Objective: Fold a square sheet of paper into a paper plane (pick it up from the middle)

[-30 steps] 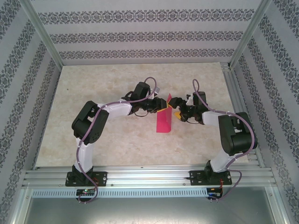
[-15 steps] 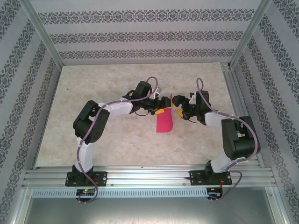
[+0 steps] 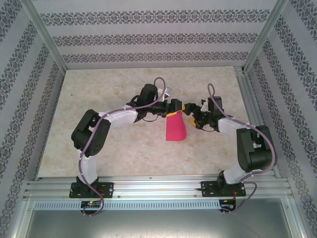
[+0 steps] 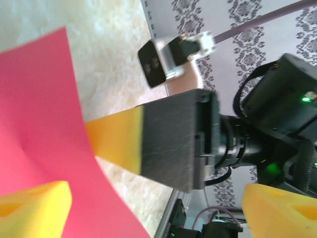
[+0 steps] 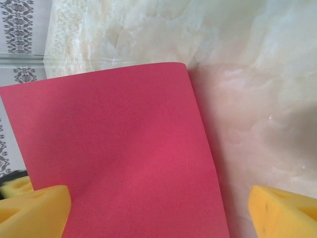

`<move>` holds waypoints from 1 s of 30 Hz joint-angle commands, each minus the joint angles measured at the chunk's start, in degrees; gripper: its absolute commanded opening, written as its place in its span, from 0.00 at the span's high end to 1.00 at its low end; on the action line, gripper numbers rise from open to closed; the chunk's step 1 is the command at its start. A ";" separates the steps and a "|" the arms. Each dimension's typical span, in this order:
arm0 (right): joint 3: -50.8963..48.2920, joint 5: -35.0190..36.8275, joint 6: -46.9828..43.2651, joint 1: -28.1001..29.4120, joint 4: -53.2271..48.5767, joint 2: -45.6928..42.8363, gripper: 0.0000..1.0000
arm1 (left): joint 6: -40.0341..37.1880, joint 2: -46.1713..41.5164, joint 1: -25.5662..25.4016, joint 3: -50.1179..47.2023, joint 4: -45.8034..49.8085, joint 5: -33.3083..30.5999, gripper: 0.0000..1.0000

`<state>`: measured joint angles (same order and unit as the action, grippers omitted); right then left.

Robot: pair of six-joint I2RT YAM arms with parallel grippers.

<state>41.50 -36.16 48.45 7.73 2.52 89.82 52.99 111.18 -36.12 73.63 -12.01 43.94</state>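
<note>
Pink sheet of paper, bowed into a curve, sat mid-table with its top edge at the fingertips of both arms. The left gripper gaped wide, one yellow finger just beside the sheet. The right gripper also gaped, the sheet lying across its gap, unpinched. An early fold seemed in hand. Next, I judged, one gripper would need to close on the edge and flatten a crease.

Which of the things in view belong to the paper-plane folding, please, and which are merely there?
Part of the job:
- paper
- left gripper
- right gripper

Merely there:
- table
- patterned walls
- metal frame
</note>
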 commanded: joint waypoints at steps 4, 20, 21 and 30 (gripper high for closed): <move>-0.30 -1.25 -1.12 -1.04 -0.35 -3.29 0.08 | -1.35 -4.37 1.20 -3.27 4.47 -12.82 0.47; -2.72 -3.51 -0.70 -2.65 1.78 -4.06 0.07 | 4.67 13.57 -1.30 7.17 4.32 -7.42 0.72; -3.18 -3.05 -0.78 -3.01 1.86 -4.54 0.06 | 5.18 14.40 -1.41 7.91 3.67 -6.46 0.71; -4.81 -3.88 -0.63 -4.63 3.17 -3.48 0.06 | 5.65 19.24 -3.84 13.43 4.08 -3.47 0.67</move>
<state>37.85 -39.16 48.29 3.68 3.53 86.35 58.19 129.23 -38.98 85.69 -8.05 39.24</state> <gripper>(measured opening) 0.943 0.326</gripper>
